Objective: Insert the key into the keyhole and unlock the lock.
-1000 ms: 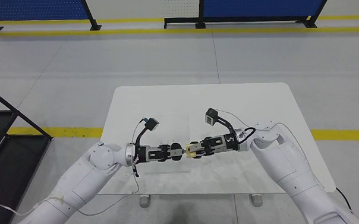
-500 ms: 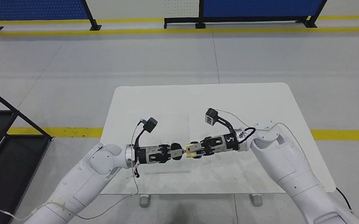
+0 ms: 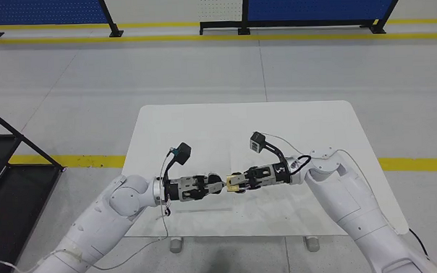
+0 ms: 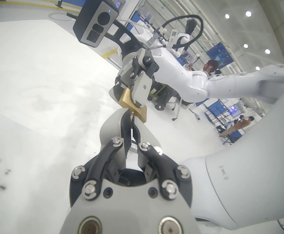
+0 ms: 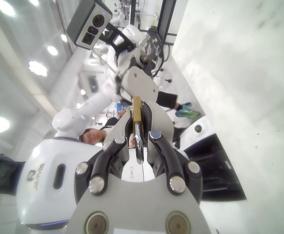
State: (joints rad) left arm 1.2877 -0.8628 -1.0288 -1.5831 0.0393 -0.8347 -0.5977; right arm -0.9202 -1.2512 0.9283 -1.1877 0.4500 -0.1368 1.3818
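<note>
Since a second ago my left wrist has turned slightly. Nearest, my left gripper [image 4: 131,124] is pinched tight on the thin key [image 4: 132,115] (mostly hidden between the pads [image 4: 124,129]). Its tip meets the blocky brass lock [image 4: 126,99], which my right gripper [image 5: 139,112] clamps above the white table [image 4: 44,66].

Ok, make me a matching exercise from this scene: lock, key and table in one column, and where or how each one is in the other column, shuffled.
Things:
1. lock
2. key
3. table

Places and states:
A. white, below both arms
B. pinched in the left claw
C. brass-coloured, held by the right claw

Pairs: 1-C, 2-B, 3-A.
</note>
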